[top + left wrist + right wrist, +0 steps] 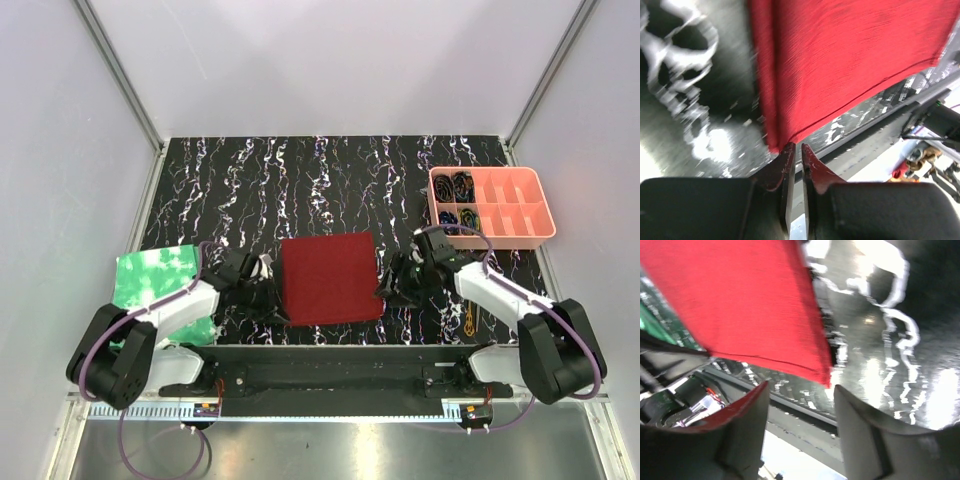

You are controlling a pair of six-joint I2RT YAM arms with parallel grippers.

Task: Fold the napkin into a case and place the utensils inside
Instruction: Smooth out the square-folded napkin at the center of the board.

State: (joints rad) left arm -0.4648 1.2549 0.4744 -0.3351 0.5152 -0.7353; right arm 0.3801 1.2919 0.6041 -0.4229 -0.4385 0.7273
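Observation:
The dark red napkin [330, 278] lies flat on the black marbled table, between my two grippers. My left gripper [264, 285] sits at its left edge. In the left wrist view its jaws [795, 150] stand almost together, a thin slit between them and nothing in it; the napkin's near corner [775, 145] lies just past the tips. My right gripper [392, 287] is at the napkin's right edge, open [800, 390], and the cloth's corner [825, 375] lies just beyond its fingers, untouched. A thin gold utensil [468, 320] rests on the table by the right arm.
A pink compartment tray [520, 232] holding dark coiled items stands at the back right. A green crinkled sheet [150, 272] lies at the left under the left arm. The table's near rail [320, 350] runs just in front of both grippers.

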